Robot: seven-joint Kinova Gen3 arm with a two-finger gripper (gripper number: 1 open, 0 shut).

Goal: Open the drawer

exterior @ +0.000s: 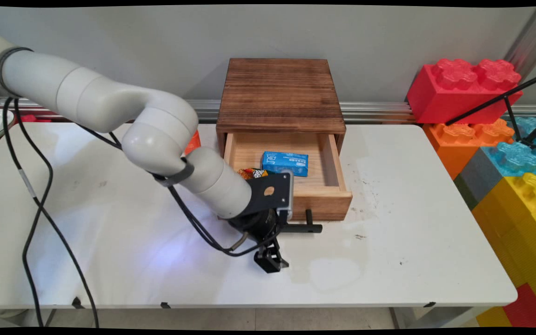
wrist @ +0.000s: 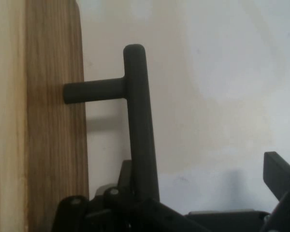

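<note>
Nearest your camera is the white tabletop [exterior: 110, 260], and low over it hangs the black two-finger gripper [exterior: 271, 260] of the white arm, just in front of the open light-wood drawer [exterior: 319, 200]. You can see in the hand view that the drawer's black T-shaped bar handle [wrist: 137, 121] runs up from beside the left finger, while the other finger [wrist: 280, 176] stands well apart at the right edge: the fingers are spread wide and have hold of nothing, though the bar lies against or just beside the left one; you cannot tell which. By my reading, the hand sits this low and close because it is working at the handle's height. The drawer stands pulled out of the dark brown wooden box [exterior: 281, 93], which sits against the back of the tabletop, so its contents show: a blue rectangular packet [exterior: 285, 163] lying flat and a small orange-patterned wrapper [exterior: 251, 173] beside it, partly hidden behind the wrist.
</note>
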